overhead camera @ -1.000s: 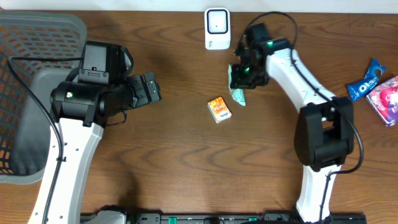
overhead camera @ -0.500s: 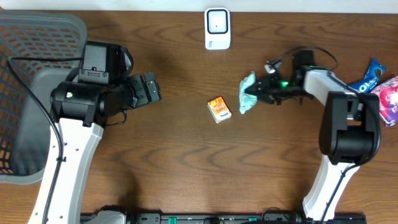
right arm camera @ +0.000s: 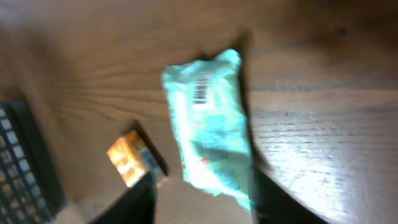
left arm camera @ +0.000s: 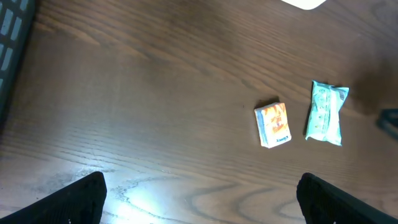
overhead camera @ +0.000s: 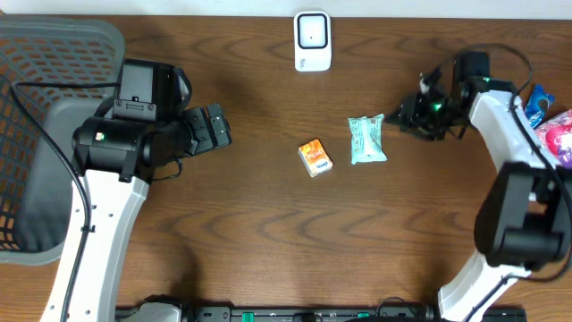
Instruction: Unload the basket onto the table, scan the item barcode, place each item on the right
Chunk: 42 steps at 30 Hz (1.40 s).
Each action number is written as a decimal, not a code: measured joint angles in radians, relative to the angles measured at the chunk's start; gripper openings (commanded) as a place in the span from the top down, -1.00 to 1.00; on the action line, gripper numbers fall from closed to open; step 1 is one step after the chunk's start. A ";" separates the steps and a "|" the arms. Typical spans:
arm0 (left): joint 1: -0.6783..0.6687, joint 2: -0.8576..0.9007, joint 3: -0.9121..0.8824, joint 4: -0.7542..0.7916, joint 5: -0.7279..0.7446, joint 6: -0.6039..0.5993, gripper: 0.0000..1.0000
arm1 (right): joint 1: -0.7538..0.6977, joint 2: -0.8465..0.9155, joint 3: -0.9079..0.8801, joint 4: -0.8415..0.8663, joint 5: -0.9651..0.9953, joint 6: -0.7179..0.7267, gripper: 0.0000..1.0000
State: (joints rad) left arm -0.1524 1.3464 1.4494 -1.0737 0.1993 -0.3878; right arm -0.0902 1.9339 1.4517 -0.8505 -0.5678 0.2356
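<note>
Presently, a mint-green pack (overhead camera: 367, 140) is observed lying flat on the brown wooden table (overhead camera: 268, 241), a little right of the middle in the overhead view, with its long side running roughly top to bottom. It is touched by neither claw. The right claw (overhead camera: 407, 116) is found just to the right of the pack, pointed toward it but apart from it. In the right wrist view its two fingers (right arm camera: 140, 202) are seen as blurred dark shapes standing apart at the lower edge, so the jaws are recorded as parted, with nothing held. A barcode (right arm camera: 200, 93) is made out near one end of the pack's upward face in that view, though the picture is smeared. A small orange box (overhead camera: 315, 156) is noted just to the left of the pack, not touching it. A white scanner (overhead camera: 312, 40) is set at the top edge of the table in the overhead view, well apart from the pack. The left claw (overhead camera: 217, 128) is held over the left part of the table, well away from both items. Its fingertips (left arm camera: 74, 199) are seen at opposite lower corners of the left wrist view, spread wide, with nothing between them. A grey mesh basket (overhead camera: 63, 45) is located at the left edge. A blue snack packet (overhead camera: 540, 100) and a pink packet (overhead camera: 563, 125) are seen at the right edge, the blue one partly hidden behind the right arm.
</note>
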 measured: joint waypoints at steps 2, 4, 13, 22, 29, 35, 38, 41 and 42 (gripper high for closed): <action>0.000 0.000 0.000 0.000 0.000 0.000 -0.96 | 0.023 -0.032 0.008 -0.001 0.021 -0.006 0.97; 0.000 0.000 0.000 0.000 0.000 0.000 -0.96 | 0.046 -0.042 0.010 -0.002 0.038 -0.006 0.98; 0.000 0.000 0.000 0.000 0.000 0.000 -0.96 | 0.180 0.009 0.009 -0.002 0.232 0.011 0.98; 0.000 0.000 0.000 0.000 0.000 0.000 -0.96 | 0.240 0.132 0.014 0.002 0.349 0.059 0.98; 0.000 0.000 0.000 0.000 0.000 0.000 -0.96 | 0.240 0.134 0.040 -0.094 0.399 0.071 0.87; 0.000 0.000 0.000 0.000 0.000 0.000 -0.96 | 0.234 0.135 0.131 -0.253 0.446 0.072 0.63; 0.000 0.000 0.000 0.000 0.000 0.000 -0.95 | 0.230 0.134 0.201 -0.290 0.455 0.059 0.22; 0.000 0.000 0.000 0.000 0.000 0.000 -0.96 | 0.229 0.134 0.215 -0.303 0.477 0.047 0.09; 0.000 0.000 0.000 0.000 0.000 0.000 -0.96 | 0.229 0.134 0.215 -0.308 0.488 0.045 0.12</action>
State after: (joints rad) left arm -0.1524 1.3464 1.4490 -1.0740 0.1993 -0.3882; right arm 0.1390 2.0674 1.6669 -1.1584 -0.0803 0.2806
